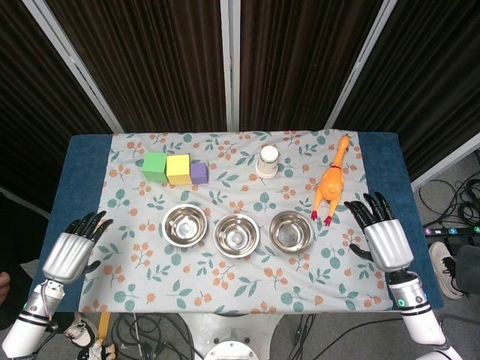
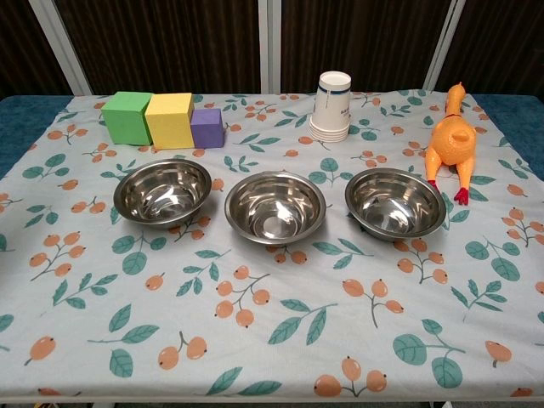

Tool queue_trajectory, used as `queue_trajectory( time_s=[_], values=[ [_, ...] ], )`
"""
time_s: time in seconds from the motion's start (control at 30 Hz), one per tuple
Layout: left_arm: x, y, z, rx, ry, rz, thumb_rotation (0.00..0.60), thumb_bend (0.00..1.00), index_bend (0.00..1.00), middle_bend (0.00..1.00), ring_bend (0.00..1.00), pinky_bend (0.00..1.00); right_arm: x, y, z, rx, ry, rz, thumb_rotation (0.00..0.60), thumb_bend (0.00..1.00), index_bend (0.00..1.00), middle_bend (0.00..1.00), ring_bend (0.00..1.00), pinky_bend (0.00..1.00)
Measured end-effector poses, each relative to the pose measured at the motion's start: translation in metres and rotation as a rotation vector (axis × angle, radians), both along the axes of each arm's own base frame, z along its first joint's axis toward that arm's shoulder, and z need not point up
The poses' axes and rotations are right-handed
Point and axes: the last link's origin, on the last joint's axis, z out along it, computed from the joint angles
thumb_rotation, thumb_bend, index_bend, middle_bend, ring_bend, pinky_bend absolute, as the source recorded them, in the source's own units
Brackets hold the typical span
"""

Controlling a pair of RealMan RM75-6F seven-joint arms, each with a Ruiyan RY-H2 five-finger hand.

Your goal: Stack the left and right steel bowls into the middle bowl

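Chest view, shiny round steel bowls [image 2: 274,206], floral cloth [image 2: 255,331]

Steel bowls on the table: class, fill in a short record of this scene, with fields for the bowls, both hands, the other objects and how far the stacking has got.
bowls: left bowl, middle bowl and right bowl in a row, apart, all empty
left hand: open, at the table's left edge, holding nothing
right hand: open, near the right edge, holding nothing
behind the bowls: green block, yellow block, purple block, paper cups upside down
right side: rubber chicken
cover: floral cloth
stacking: not begun
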Motion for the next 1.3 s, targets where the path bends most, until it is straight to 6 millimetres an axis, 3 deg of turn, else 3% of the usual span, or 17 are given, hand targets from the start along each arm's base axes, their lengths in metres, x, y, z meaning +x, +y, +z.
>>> queue_trajectory(
  time_s=[0.3,0.5,0.7,1.03,1.3],
  values=[
    [0.002,0.004,-0.002,-0.001,-0.011,-0.018,0.600,0.06,0.19,0.18,0.13,0.27,0.007,-0.001,0.000,0.019,-0.011,0.009,0.600,0.00,0.15,0.22,0.09,0.09],
    [0.006,0.003,0.002,-0.009,-0.031,-0.014,0.600,0.06,0.19,0.18,0.13,0.27,0.011,-0.002,-0.014,0.060,0.027,0.017,0.600,0.01,0.21,0.27,0.11,0.13],
    [0.007,-0.001,0.000,-0.032,-0.052,-0.008,0.600,0.06,0.19,0.18,0.13,0.27,0.015,-0.005,-0.044,0.149,0.113,0.022,0.600,0.01,0.22,0.29,0.15,0.19],
    [0.011,-0.005,0.004,-0.049,-0.066,-0.026,0.600,0.06,0.19,0.18,0.13,0.27,0.029,-0.010,-0.102,0.291,0.211,0.042,0.600,0.02,0.25,0.32,0.17,0.19],
    [0.005,-0.006,0.005,-0.061,-0.060,-0.020,0.600,0.06,0.19,0.18,0.13,0.27,0.037,-0.019,-0.128,0.312,0.254,0.059,0.600,0.08,0.29,0.33,0.19,0.19]
  ],
)
